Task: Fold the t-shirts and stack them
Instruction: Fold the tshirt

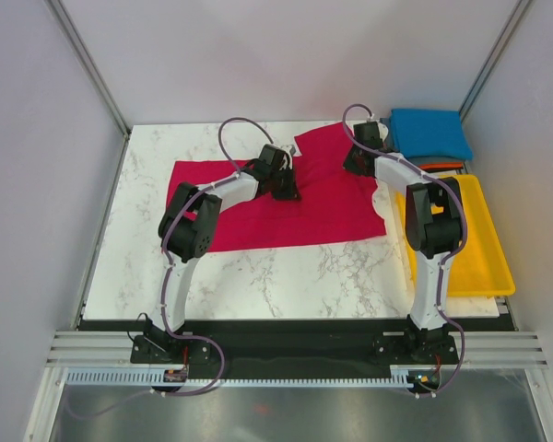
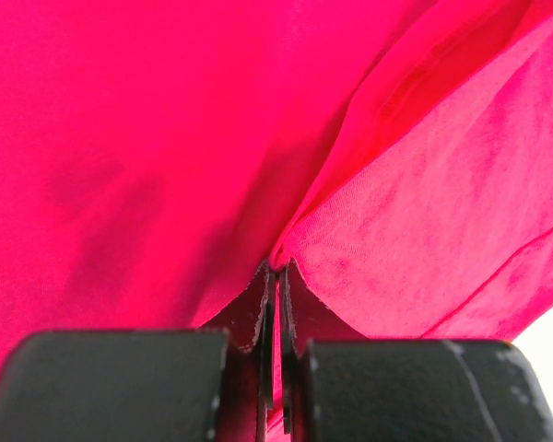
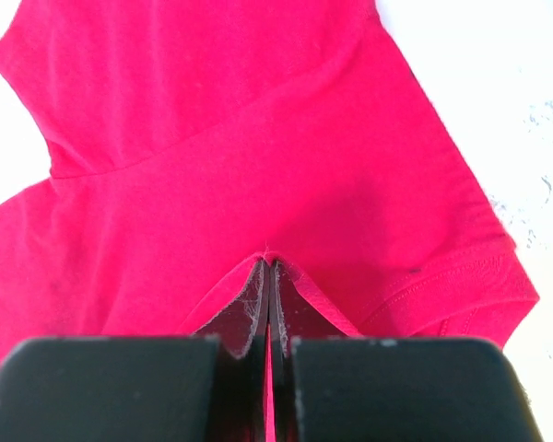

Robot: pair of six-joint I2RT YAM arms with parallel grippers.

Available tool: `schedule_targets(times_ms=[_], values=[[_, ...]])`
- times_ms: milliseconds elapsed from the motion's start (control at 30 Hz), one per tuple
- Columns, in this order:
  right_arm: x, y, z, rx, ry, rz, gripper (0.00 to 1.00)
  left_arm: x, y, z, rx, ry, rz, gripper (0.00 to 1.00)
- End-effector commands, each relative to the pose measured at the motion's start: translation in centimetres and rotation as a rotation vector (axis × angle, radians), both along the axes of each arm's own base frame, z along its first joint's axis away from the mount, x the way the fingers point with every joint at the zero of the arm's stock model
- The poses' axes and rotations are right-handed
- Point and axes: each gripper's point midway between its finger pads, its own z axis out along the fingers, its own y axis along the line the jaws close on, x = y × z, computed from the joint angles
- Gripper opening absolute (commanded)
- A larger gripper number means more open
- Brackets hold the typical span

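The crimson-red t-shirt (image 1: 258, 207) lies spread across the marble table, a sleeve reaching toward the back right. My left gripper (image 1: 284, 180) is shut on a pinch of the red cloth (image 2: 277, 265) near the shirt's upper middle. My right gripper (image 1: 358, 158) is shut on the red cloth (image 3: 270, 256) at the shirt's upper right, near a short sleeve (image 3: 452, 285). A folded bright blue t-shirt (image 1: 429, 133) lies at the back right on top of a stack; an orange edge (image 1: 440, 166) shows beneath it.
A yellow plastic tray (image 1: 461, 239) sits at the right edge of the table, partly under the right arm. The table's white marble top (image 1: 286, 276) shows in front of the shirt. Grey walls close in on the left, back and right.
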Motion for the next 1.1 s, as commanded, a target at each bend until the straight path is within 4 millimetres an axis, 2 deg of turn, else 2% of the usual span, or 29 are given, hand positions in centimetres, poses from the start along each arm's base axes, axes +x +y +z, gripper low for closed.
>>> schedule_targets(times_ms=[0, 133, 300, 400, 433, 467, 500, 533, 600, 633, 700, 733, 767, 800, 833, 900, 933, 967, 1000, 1067], values=[[1.4, 0.0, 2.0, 0.013, -0.085, -0.008, 0.0, 0.8, 0.8, 2.5, 0.011, -0.042, 0.081, 0.02], [1.7, -0.4, 1.1, -0.033, -0.101, 0.007, 0.0, 0.8, 1.0, 2.2, 0.018, -0.034, 0.094, 0.02], [2.0, 0.2, 0.1, -0.045, -0.097, 0.078, 0.01, 0.7, 1.5, 1.6, 0.037, -0.02, 0.114, 0.02], [1.4, -0.7, -0.3, -0.072, -0.058, 0.034, 0.08, 0.9, 1.5, 2.2, 0.044, -0.019, 0.128, 0.07], [1.4, -0.8, 0.2, -0.073, -0.056, 0.025, 0.12, 1.0, 1.6, 2.3, 0.045, -0.016, 0.13, 0.16], [0.6, -1.2, 0.1, -0.086, -0.012, 0.017, 0.21, 0.9, 1.5, 2.8, 0.042, -0.017, 0.132, 0.21], [0.3, -1.4, 0.6, -0.098, 0.001, 0.01, 0.26, 1.0, 1.6, 3.5, 0.039, -0.024, 0.135, 0.25], [0.2, -1.9, 2.3, -0.113, -0.008, -0.011, 0.35, 0.9, 1.7, 4.1, 0.044, -0.02, 0.137, 0.3], [-1.7, -2.7, 2.7, -0.134, 0.063, -0.028, 0.39, 0.8, 1.8, 5.8, 0.039, -0.03, 0.143, 0.3], [-2.4, -2.7, 3.8, -0.133, 0.065, -0.03, 0.4, 0.5, 2.1, 6.2, 0.044, -0.022, 0.142, 0.3], [-5.0, -3.3, 3.1, -0.144, 0.141, -0.03, 0.39, -0.2, 2.6, 7.6, 0.046, -0.032, 0.146, 0.31], [-5.8, -3.3, 4.1, -0.14, 0.133, -0.029, 0.36, -0.7, 3.0, 7.8, 0.055, -0.025, 0.149, 0.31], [-6.6, -3.3, 4.1, -0.134, 0.146, -0.022, 0.34, -1.0, 3.3, 8.1, 0.061, -0.028, 0.151, 0.31], [-7.3, -3.5, 4.2, -0.13, 0.15, -0.024, 0.33, -2.0, 3.9, 7.4, 0.076, -0.009, 0.149, 0.31], [-8.6, -3.6, 4.0, -0.13, 0.165, -0.019, 0.28, -2.5, 4.2, 8.5, 0.071, -0.023, 0.147, 0.31], [-9.8, -3.8, 3.8, -0.122, 0.179, -0.023, 0.25, -4.0, 5.3, 7.9, 0.101, -0.003, 0.142, 0.31], [-10.9, -4.0, 3.3, -0.121, 0.193, -0.023, 0.23, -4.5, 5.7, 8.9, 0.096, -0.018, 0.142, 0.31], [-11.2, -3.8, 3.1, -0.114, 0.191, -0.017, 0.23, -5.0, 6.3, 8.8, 0.103, -0.013, 0.143, 0.31], [-11.7, -3.7, 2.7, -0.105, 0.201, -0.009, 0.23, -6.0, 7.0, 7.8, 0.117, 0.016, 0.144, 0.32], [-12.8, -3.8, 1.4, -0.102, 0.229, -0.001, 0.22, -6.6, 8.1, 8.0, 0.109, 0.025, 0.153, 0.32]])
